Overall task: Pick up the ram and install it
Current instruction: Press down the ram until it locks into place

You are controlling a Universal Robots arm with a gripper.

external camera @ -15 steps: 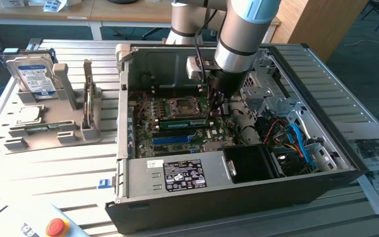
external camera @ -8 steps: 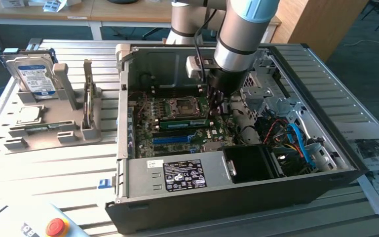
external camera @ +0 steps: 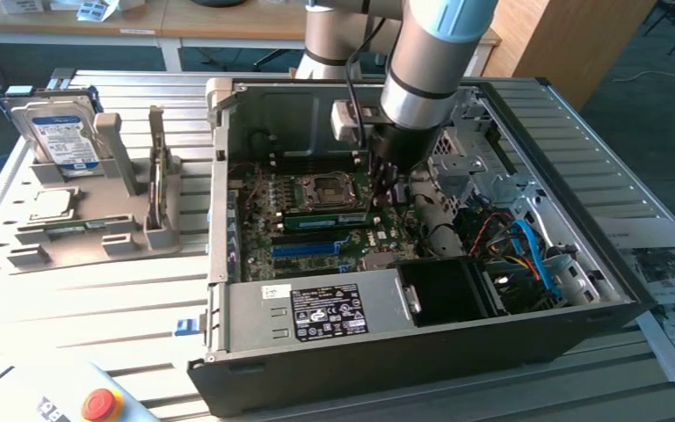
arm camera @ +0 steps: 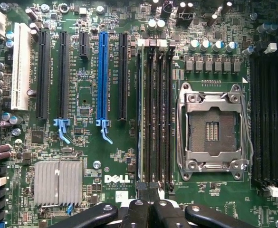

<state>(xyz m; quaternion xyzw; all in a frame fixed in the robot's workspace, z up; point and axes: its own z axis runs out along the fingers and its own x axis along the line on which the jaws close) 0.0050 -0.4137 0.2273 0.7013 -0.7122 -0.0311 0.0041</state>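
In the exterior view the silver-and-black robot arm reaches down into the open black computer case (external camera: 431, 352) lying on the ribbed metal desk (external camera: 91, 299), its jaws (external camera: 382, 180) low over the green motherboard (external camera: 302, 224); a long, slim green ram stick (external camera: 326, 220) appears to lie seated in a slot just beside the square processor socket (external camera: 320, 189), though it is hard to make out. In the wrist view the jaws (arm camera: 150, 209) are pressed together, gripping nothing, right over the end of the black memory slots (arm camera: 155, 109) beside the socket (arm camera: 212, 126).
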